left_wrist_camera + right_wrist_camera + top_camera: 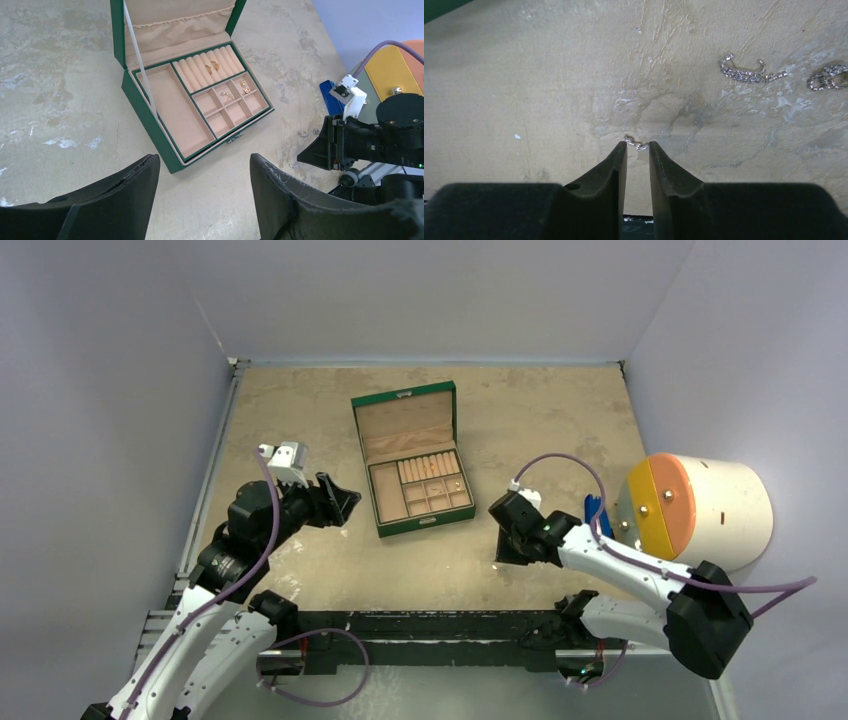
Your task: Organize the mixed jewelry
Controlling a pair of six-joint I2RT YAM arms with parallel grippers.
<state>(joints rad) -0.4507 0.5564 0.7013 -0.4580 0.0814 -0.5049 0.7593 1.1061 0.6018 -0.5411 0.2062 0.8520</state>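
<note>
The open green jewelry box [412, 460] sits mid-table; in the left wrist view [150, 117] gold rings [212, 66] rest on its ring rolls and small studs [244, 86] lie in its small compartments. My left gripper [205, 165] is open and empty, hovering near-left of the box [345, 502]. My right gripper [638, 144] is down at the table right of the box [503, 540]. Its jaws stand a narrow gap apart, with a tiny silver piece [636, 143] at the tips. Two sparkly silver pieces [749, 72] [829, 79] lie loose beyond it.
A blue clip-like tool [593, 510] lies right of the right gripper, against a white cylinder with a yellow and orange face [700, 510]. The box lid stands upright at the back. Grey walls enclose the table on the left, back and right.
</note>
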